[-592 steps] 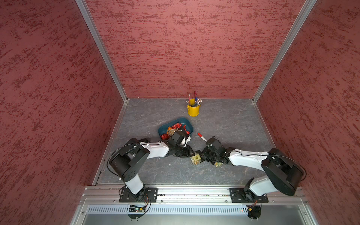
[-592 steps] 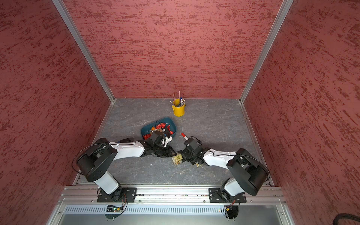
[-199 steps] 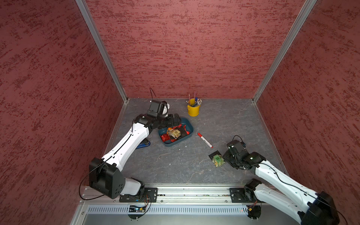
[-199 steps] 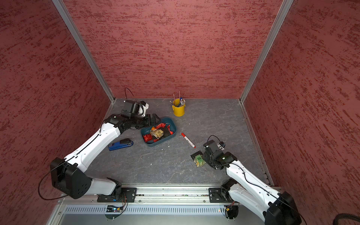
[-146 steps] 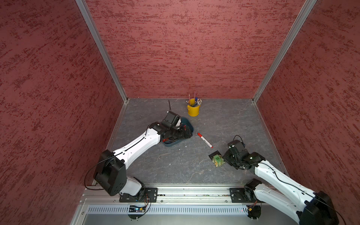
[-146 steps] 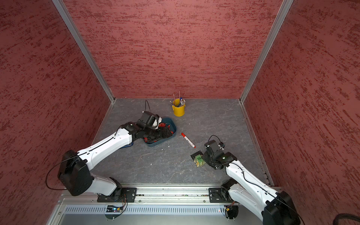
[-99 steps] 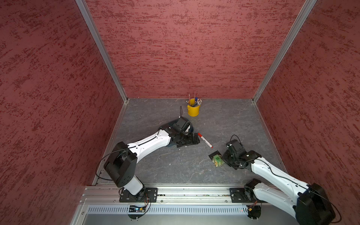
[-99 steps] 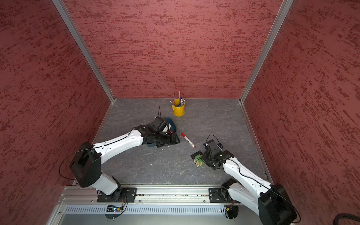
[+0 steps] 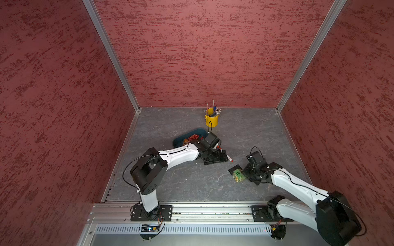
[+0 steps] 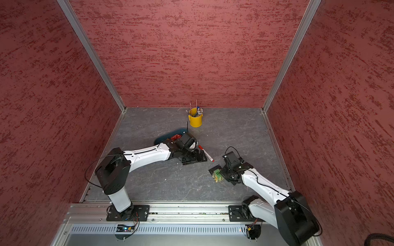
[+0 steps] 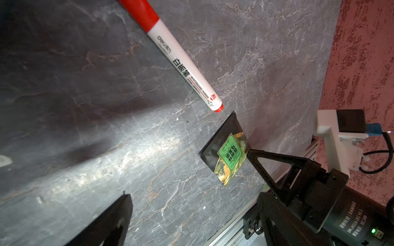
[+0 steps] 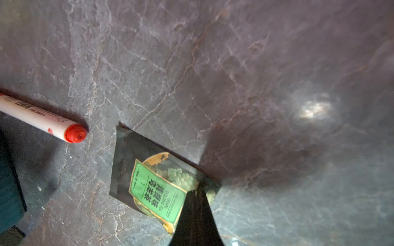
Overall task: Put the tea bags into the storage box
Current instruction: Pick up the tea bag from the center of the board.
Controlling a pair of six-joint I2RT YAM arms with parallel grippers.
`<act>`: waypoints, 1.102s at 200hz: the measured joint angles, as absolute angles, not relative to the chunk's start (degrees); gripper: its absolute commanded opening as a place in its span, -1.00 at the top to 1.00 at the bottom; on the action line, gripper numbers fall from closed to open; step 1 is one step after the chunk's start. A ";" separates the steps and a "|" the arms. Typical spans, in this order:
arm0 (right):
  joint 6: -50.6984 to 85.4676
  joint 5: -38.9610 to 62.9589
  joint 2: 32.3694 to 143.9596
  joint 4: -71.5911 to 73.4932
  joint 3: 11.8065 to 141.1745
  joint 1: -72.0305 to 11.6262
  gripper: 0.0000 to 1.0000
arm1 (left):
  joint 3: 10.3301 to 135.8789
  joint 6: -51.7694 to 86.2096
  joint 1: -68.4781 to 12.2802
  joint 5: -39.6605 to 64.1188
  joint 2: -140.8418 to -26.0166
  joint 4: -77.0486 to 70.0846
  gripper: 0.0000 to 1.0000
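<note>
Top views, grey tabletop (image 9: 183, 121), tea bag (image 9: 237, 175), red walls (image 9: 202, 53)

The left arm (image 9: 179, 154) and right arm (image 9: 298, 188) share one build: glossy white link shells between bulky matte-black joint housings. A thin black cable (image 9: 124, 176) loops free along each arm, back from the wrist. At the end farthest from the gripper, each arm stands on a black base plate (image 9: 165, 213) fixed with silver screws. The left gripper (image 9: 215, 158) and right gripper (image 9: 245, 173) are all black. In the left wrist view, the right gripper's finger (image 11: 302, 170) is a flat triangular frame with a triangular cut-out. Behind it, a black cylindrical motor (image 11: 349, 217) carries white "DAMIAO" lettering and a green light (image 11: 373, 230). Beside it is a white camera bracket (image 11: 339, 136) with a blue plug (image 11: 374, 129).
</note>
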State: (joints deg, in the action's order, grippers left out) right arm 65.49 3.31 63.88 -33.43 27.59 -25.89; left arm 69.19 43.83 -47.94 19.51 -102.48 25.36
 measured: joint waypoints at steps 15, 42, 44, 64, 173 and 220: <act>65.52 3.75 64.49 -32.64 27.11 -25.50 1.00 | 69.71 44.29 -48.49 19.84 -103.53 24.56 -0.88; 65.49 4.54 65.52 -31.20 26.70 -24.95 1.00 | 70.24 44.77 -49.28 20.71 -105.54 23.00 -0.85; 65.49 4.58 65.58 -31.07 26.70 -24.93 1.00 | 70.26 44.77 -49.30 20.75 -105.60 22.94 -0.84; 65.47 5.30 66.26 -29.65 26.70 -24.88 1.00 | 70.30 45.39 -49.65 21.23 -106.59 22.33 -0.81; 65.01 6.87 66.74 -27.55 26.39 -24.10 1.00 | 70.74 49.17 -50.50 24.03 -112.27 14.39 -0.25; 64.62 7.29 66.76 -27.55 26.39 -23.79 1.00 | 70.74 50.78 -50.54 24.25 -114.24 12.32 -0.21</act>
